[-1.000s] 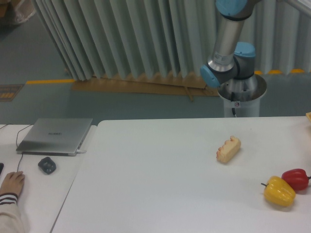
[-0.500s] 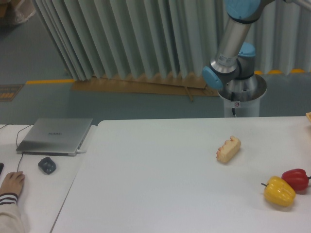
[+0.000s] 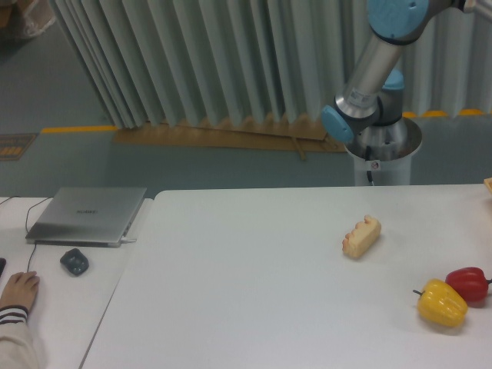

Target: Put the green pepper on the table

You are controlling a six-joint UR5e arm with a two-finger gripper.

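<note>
Nothing on the bench (image 3: pixel 254 292) had shifted over the last second; only the arm (image 3: pixel 374 73) moved, its upper link swinging further right and slightly down in the frame. Left to right: a hand (image 3: pixel 18 290) rested on the side desk (image 3: pixel 65 307) near a mouse (image 3: pixel 74 262) and a closed laptop (image 3: pixel 86 215), then a pale toy pastry (image 3: pixel 361 236), a yellow pepper (image 3: pixel 442 303) and just beside it a red pepper (image 3: pixel 469 284). Claw was out of frame, so I couldn't tell if it was open or holding anything. Green pepper wasn't visible anywhere, so not yet placed; judged the arm was still fetching or carrying it off-camera.
</note>
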